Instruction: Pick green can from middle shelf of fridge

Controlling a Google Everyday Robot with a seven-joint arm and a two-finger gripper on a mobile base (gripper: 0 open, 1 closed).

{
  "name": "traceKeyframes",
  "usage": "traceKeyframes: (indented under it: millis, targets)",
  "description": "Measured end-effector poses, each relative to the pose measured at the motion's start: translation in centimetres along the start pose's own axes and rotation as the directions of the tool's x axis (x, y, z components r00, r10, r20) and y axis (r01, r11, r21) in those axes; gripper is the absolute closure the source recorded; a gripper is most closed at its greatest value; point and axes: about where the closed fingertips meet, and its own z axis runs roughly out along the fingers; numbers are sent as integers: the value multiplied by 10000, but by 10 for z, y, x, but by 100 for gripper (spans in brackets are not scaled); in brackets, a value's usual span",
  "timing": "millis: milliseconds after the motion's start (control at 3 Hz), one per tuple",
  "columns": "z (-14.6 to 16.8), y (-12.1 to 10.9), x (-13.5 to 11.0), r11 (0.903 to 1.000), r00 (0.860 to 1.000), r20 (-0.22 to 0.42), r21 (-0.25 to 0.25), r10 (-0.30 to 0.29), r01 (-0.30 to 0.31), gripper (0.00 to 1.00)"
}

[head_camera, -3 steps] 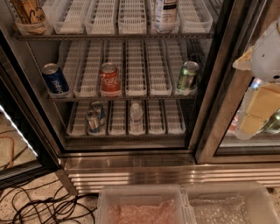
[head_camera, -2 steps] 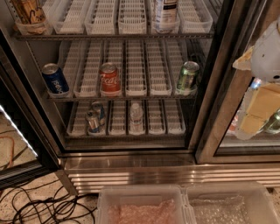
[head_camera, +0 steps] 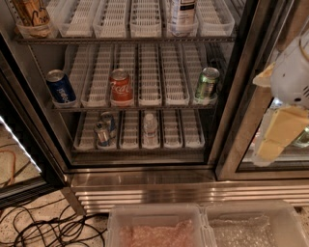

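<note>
The green can (head_camera: 207,83) stands upright at the right end of the middle shelf (head_camera: 149,77) of the open fridge (head_camera: 145,178). On the same shelf a red cola can (head_camera: 120,87) stands in the middle and a blue can (head_camera: 60,87) at the left. My gripper (head_camera: 277,132) is at the right edge of the view, in front of the closed glass door, to the right of the green can and apart from it. Its pale yellow fingers (head_camera: 282,130) hang below the white wrist.
The lower shelf (head_camera: 169,130) holds small cans (head_camera: 104,130) and a small bottle (head_camera: 150,126). The top shelf holds two cans. The dark door post (head_camera: 236,87) stands between can and gripper. Clear bins (head_camera: 159,226) and cables (head_camera: 43,222) lie on the floor.
</note>
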Motion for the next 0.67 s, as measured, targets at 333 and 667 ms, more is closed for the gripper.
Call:
traceKeyframes:
  millis: [333,667]
  targets:
    - [50,17,4,9946,9955,34,-439,947,-945,0]
    - [92,27,14,9774,9808,-331,-828,1922,-1943,0]
